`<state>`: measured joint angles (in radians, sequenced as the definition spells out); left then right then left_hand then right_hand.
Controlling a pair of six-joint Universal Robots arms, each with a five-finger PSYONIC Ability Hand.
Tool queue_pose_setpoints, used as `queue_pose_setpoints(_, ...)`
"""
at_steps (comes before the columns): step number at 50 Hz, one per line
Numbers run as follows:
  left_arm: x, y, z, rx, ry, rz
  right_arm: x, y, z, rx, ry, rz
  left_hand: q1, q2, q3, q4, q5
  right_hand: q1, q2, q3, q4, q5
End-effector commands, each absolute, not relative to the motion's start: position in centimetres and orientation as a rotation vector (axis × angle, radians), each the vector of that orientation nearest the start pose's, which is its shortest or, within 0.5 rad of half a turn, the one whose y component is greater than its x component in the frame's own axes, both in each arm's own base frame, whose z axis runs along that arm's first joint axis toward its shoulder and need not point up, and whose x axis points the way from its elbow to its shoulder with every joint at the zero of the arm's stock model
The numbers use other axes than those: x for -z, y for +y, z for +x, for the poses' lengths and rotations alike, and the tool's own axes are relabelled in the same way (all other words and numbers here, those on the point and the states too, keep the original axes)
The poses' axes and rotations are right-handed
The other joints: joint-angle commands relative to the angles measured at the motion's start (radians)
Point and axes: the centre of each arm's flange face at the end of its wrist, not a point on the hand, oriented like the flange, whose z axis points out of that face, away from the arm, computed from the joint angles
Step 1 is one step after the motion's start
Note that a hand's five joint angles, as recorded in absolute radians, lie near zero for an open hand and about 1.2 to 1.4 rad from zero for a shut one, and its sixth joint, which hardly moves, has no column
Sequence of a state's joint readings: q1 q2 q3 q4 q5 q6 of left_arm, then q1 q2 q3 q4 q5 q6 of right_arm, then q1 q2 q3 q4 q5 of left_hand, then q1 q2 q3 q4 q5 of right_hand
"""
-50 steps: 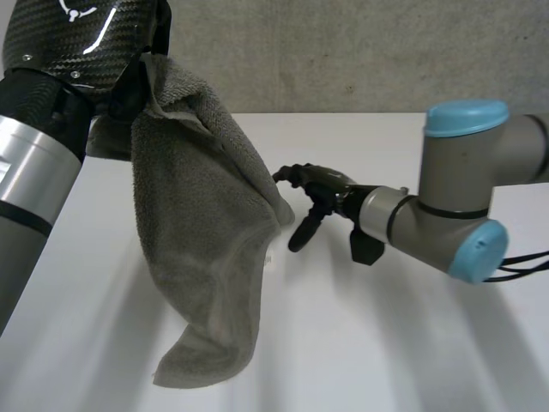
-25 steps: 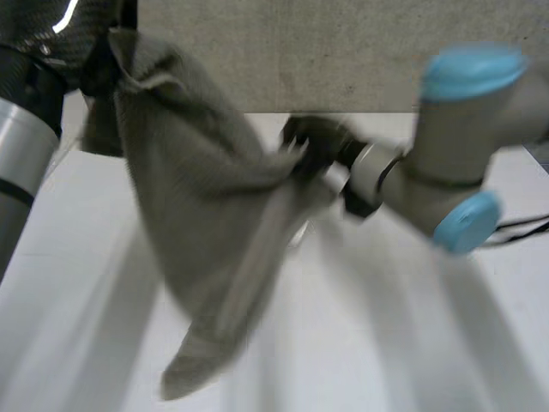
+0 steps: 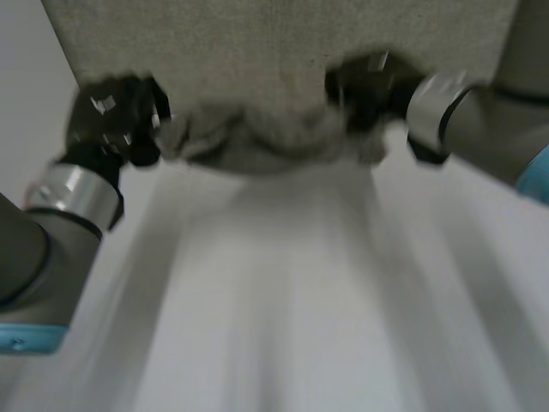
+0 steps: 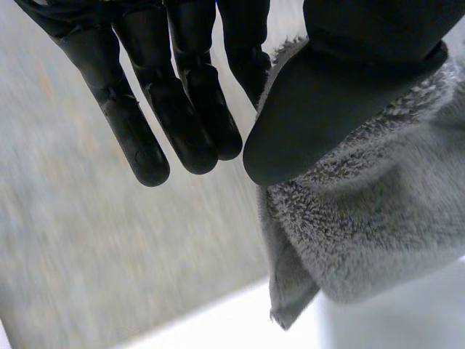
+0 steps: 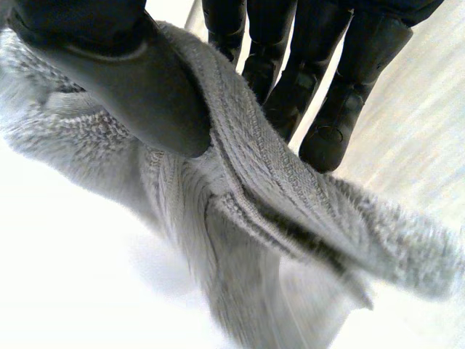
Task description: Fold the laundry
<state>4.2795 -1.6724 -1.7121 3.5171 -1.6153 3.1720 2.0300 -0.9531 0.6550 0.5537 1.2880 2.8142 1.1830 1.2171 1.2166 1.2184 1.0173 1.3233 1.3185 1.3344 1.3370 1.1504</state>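
Observation:
A grey terry towel (image 3: 257, 142) hangs bunched between my two hands, above the far part of the white table (image 3: 283, 318). My left hand (image 3: 111, 120) holds its left end. In the left wrist view the thumb (image 4: 327, 109) pinches the towel (image 4: 363, 225) against the straight fingers (image 4: 182, 109). My right hand (image 3: 369, 86) holds the right end. In the right wrist view its thumb (image 5: 138, 87) clamps a hemmed edge of the towel (image 5: 276, 218) against the fingers (image 5: 341, 94). The cloth sags in folds between the hands.
A grey wall (image 3: 283, 43) rises behind the table's far edge. Both grey forearms (image 3: 480, 112) reach in from the sides.
The towel hung from my left hand alone; my right hand has shut on its free edge. My left hand has moved down and my right hand up, both also away, stretching the towel between them.

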Motion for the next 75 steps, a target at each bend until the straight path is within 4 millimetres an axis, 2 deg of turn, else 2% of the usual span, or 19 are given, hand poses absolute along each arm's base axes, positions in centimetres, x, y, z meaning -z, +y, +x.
queue_pose_setpoints(1, -19.7, -24.5, -25.4, 2.22, 2.476, 0.548, -21.5, -27.8, 31.7, 1.297, 2.195, -1.474, 0.213, 0.179, 0.18, 0.178, 0.204, -0.196, -0.191, -0.207, -0.21, -0.198)
queue_pose_setpoints(3, -18.9, -24.3, -25.3, 2.174, 2.506, 0.559, -19.5, -27.6, 31.3, 1.242, 2.243, -1.514, 0.213, 0.179, 0.18, 0.178, 0.204, -0.676, -0.671, -0.687, -0.689, -0.677)
queue_pose_setpoints(9, -18.6, -24.1, -25.1, 2.122, 2.531, 0.578, -19.5, -28.7, 31.0, 1.391, 2.248, -1.455, 0.213, 0.179, 0.18, 0.178, 0.204, -0.862, -0.858, -0.874, -0.876, -0.864)
queue_pose_setpoints(11, -18.9, -24.2, -25.1, 2.131, 2.523, 0.57, -21.1, -29.1, 30.3, 1.496, 2.235, -1.348, 0.213, 0.179, 0.18, 0.178, 0.204, -0.933, -0.928, -0.944, -0.946, -0.934)
queue_pose_setpoints(21, -20.7, -23.9, -24.7, 2.201, 2.475, 0.545, -24.7, -28.7, 27.5, 1.688, 2.188, -1.076, 0.213, 0.179, 0.18, 0.178, 0.204, -0.942, -0.937, -0.953, -0.956, -0.944)
queue_pose_setpoints(32, -20.3, -22.8, -24.4, 2.186, 2.491, 0.564, -20.6, -25.0, 26.7, 1.517, 2.183, -1.14, 0.213, 0.179, 0.18, 0.178, 0.204, -0.924, -0.919, -0.935, -0.938, -0.926)
queue_pose_setpoints(34, -20.2, -22.8, -24.4, 2.184, 2.492, 0.567, -20.1, -25.0, 26.7, 1.516, 2.187, -1.144, 0.108, 0.074, 0.074, 0.073, 0.099, -0.924, -0.919, -0.935, -0.938, -0.926)
queue_pose_setpoints(36, -20.2, -22.7, -24.4, 2.173, 2.497, 0.574, -19.6, -24.9, 26.6, 1.508, 2.192, -1.144, -0.447, -0.481, -0.48, -0.482, -0.455, -0.921, -0.916, -0.932, -0.935, -0.923)
queue_pose_setpoints(37, -20.2, -22.7, -24.4, 2.173, 2.497, 0.574, -19.1, -24.9, 26.6, 1.492, 2.204, -1.143, -0.45, -0.484, -0.483, -0.485, -0.459, -0.921, -0.916, -0.932, -0.935, -0.923)
queue_pose_setpoints(39, -20.2, -22.5, -24.3, 2.148, 2.492, 0.604, -18.8, -24.8, 26.5, 1.473, 2.212, -1.145, -0.877, -0.911, -0.91, -0.912, -0.886, -0.921, -0.916, -0.932, -0.935, -0.923)
queue_pose_setpoints(42, -20.7, -22.2, -24.1, 2.143, 2.474, 0.619, -18.6, -24.6, 26.3, 1.467, 2.219, -1.142, -0.952, -0.986, -0.985, -0.987, -0.961, -0.921, -0.916, -0.932, -0.935, -0.923)
queue_pose_setpoints(47, -24.8, -20.9, -23.5, 2.248, 2.32, 0.712, -18.1, -24.8, 25.0, 1.45, 2.263, -1.103, -0.972, -1.007, -1.006, -1.008, -0.981, -0.921, -0.916, -0.932, -0.935, -0.923)
queue_pose_setpoints(53, -27.1, -19.8, -24.1, 2.348, 2.276, 0.824, -17.4, -24.7, 23.5, 1.475, 2.301, -1.057, -0.961, -0.995, -0.994, -0.996, -0.97, -0.924, -0.919, -0.935, -0.938, -0.926)
queue_pose_setpoints(59, -27.7, -18.7, -26.6, 2.375, 2.312, 0.998, -17.7, -25.7, 20.9, 1.581, 2.341, -0.95, -0.94, -0.974, -0.974, -0.975, -0.949, -0.974, -0.969, -0.985, -0.988, -0.976)
queue_pose_setpoints(62, -25.5, -18.5, -30.0, 2.291, 2.398, 1.158, -17.8, -26.0, 20.3, 1.61, 2.347, -0.926, -0.925, -0.96, -0.959, -0.961, -0.934, -1.003, -0.999, -1.015, -1.017, -1.005)
queue_pose_setpoints(63, -25.5, -18.5, -30.0, 2.29, 2.399, 1.159, -18.0, -26.5, 19.7, 1.648, 2.35, -0.901, -0.925, -0.96, -0.959, -0.961, -0.934, -1.059, -1.054, -1.07, -1.072, -1.06)
queue_pose_setpoints(65, -23.3, -18.0, -33.4, 2.16, 2.479, 1.304, -18.2, -27.0, 19.3, 1.679, 2.351, -0.884, -0.922, -0.957, -0.956, -0.958, -0.931, -1.135, -1.13, -1.146, -1.149, -1.137)
queue_pose_setpoints(70, -19.8, -19.8, -36.2, 1.98, 2.574, 1.377, -18.4, -27.3, 18.9, 1.689, 2.362, -0.868, -0.922, -0.957, -0.956, -0.958, -0.931, -1.149, -1.144, -1.16, -1.162, -1.15)
queue_pose_setpoints(75, -18.1, -20.3, -38.7, 1.974, 2.572, 1.45, -18.3, -27.4, 18.7, 1.69, 2.364, -0.864, -0.87, -0.904, -0.903, -0.905, -0.879, -1.149, -1.144, -1.16, -1.162, -1.15)
